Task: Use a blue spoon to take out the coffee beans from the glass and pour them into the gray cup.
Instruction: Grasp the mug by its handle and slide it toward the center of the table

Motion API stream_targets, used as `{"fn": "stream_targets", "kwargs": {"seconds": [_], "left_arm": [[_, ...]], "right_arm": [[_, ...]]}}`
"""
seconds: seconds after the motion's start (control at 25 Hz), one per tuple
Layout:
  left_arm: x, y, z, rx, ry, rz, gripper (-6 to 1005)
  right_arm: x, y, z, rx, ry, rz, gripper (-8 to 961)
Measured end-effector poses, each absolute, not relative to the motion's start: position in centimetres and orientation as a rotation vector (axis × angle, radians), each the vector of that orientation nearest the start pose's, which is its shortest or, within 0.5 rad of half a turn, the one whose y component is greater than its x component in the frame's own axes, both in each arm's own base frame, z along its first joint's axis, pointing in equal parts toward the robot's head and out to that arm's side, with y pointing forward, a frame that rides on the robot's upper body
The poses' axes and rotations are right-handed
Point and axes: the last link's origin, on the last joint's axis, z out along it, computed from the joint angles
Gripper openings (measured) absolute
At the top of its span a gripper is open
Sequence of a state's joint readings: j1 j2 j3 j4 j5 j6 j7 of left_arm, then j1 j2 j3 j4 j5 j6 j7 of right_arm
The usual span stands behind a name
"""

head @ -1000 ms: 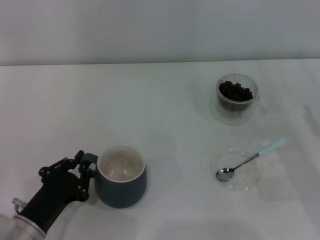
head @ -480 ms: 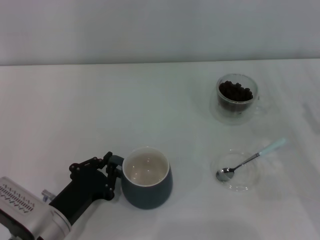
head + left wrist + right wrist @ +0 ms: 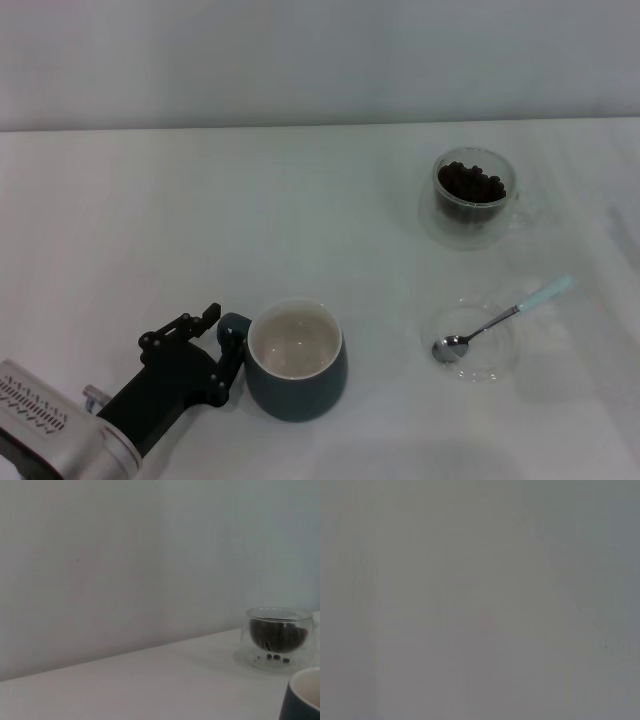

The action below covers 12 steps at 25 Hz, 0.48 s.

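While releasing the loop handle of the gray cup (image 3: 295,361), left gripper (image 3: 224,345) low on the white table (image 3: 200,220), jaws opening around that handle. Cup upright, just right of the jaws, cream inside bare. Well ahead of the jaws and far to the right, glass (image 3: 473,197) upright, filled with coffee beans (image 3: 472,183); same glass visible in the left wrist view (image 3: 278,638). Nearer, also right of the jaws, blue spoon (image 3: 500,319) lying in a shallow clear dish (image 3: 470,341), handle angled up and away. Right gripper out of sight.
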<state>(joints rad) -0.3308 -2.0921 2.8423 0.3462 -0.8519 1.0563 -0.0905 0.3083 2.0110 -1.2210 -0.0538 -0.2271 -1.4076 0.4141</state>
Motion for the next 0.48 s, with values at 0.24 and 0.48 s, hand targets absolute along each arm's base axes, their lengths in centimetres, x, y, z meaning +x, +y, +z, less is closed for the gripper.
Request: {"fn": "stream_targets", "kwargs": {"seconds": [0.24,0.48], "left_arm": [[-29.7,24.1,-12.3,-2.156,-0.541,-0.658,486],[-30.7,22.0,-11.5,-2.098,-0.574,-0.69,631]], "right_arm": [[37.9,27.8,5.5,-1.461,0.548,0.816,869],[38.6,27.5,5.4,-1.428,0.78,0.98,869]]}}
